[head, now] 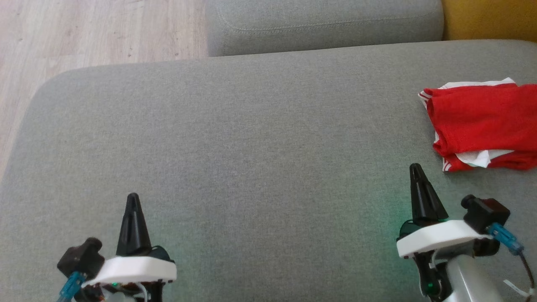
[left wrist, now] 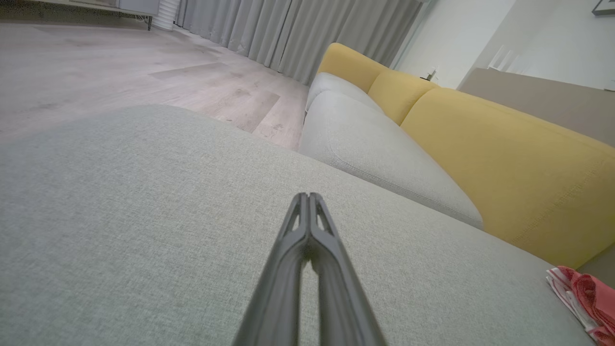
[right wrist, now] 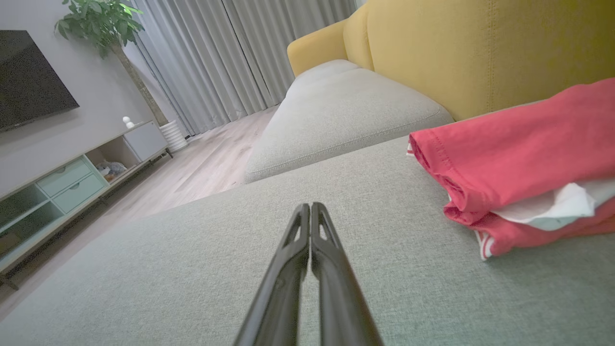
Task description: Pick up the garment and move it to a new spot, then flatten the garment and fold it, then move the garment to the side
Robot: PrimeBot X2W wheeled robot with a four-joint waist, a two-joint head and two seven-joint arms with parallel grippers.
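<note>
Nearest you, the left gripper and right gripper hang over the sofa, each empty with fingers pressed together. Just farther and right of the right gripper, apart from it, the garment lies folded. The side-move looks done to me, so you likely need only keep clear.

Inventory, as we see ourselves: left hand and right hand, each with long black tapering fingers, slotted near the tips, on a white plate. Black camera block, blue cable plug, silver forearm, and possibly a green lamp.
</note>
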